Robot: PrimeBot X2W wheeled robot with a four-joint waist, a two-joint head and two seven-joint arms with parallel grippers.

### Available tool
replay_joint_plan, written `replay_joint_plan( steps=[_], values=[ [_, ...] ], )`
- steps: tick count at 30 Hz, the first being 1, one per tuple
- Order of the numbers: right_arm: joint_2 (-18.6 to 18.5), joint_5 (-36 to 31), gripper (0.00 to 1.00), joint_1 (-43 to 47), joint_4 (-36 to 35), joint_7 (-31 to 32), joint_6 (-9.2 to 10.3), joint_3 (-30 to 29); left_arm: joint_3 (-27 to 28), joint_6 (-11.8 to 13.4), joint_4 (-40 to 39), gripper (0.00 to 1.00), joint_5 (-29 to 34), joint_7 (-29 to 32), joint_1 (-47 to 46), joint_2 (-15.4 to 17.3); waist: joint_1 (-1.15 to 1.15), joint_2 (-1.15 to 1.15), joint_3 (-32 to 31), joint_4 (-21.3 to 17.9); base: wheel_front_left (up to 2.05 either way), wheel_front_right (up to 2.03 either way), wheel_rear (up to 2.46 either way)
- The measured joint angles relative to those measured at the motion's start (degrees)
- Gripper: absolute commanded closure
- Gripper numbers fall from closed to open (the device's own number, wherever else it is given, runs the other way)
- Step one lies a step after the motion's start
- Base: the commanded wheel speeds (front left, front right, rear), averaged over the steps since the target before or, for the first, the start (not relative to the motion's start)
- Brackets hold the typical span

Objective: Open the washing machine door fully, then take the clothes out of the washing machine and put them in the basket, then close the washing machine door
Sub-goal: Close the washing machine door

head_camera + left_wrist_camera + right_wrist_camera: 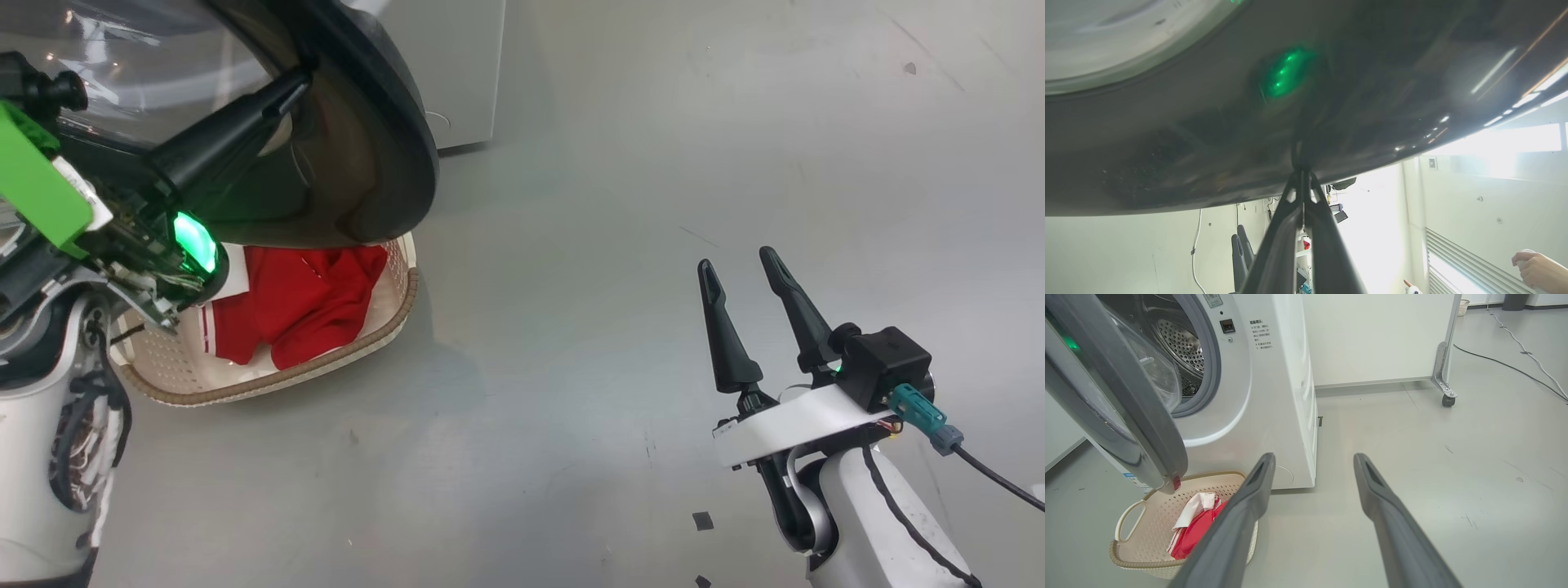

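Against the glossy black rim of the door, the left gripper rests with its two fingers pressed together, holding nothing, tips touching the rim. The door stands partly open, swung out from the machine, its lower edge above the basket on the floor. The clothes lie in the basket, and what shows of the drum looks empty, so the step in hand appears to be closing the door. The right gripper hovers over the floor well apart from the basket, fingers spread wide and empty. The next move likely calls for a steady push on the rim, following the door's arc toward the machine until it latches.
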State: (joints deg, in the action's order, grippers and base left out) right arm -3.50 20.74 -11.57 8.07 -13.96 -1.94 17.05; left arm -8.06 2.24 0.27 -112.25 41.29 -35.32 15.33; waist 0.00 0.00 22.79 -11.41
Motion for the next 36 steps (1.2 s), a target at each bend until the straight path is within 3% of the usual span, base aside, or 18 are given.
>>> replay_joint_plan(
  steps=[25,36],
  values=[
    [0.5,2.1,0.00,-3.8,4.0,-0.3,-1.05,2.1,0.6,1.0,13.3,1.00,8.6,-8.3,-16.0,-0.2,0.00,0.00,3.8,-7.8,0.00,0.00,0.00],
    [0.7,3.0,0.00,-4.7,4.2,-0.3,-1.47,1.7,0.1,-0.9,18.1,1.00,10.5,-9.9,-18.8,-1.3,0.00,0.00,3.9,-9.1,0.00,0.00,0.00]
  ],
)
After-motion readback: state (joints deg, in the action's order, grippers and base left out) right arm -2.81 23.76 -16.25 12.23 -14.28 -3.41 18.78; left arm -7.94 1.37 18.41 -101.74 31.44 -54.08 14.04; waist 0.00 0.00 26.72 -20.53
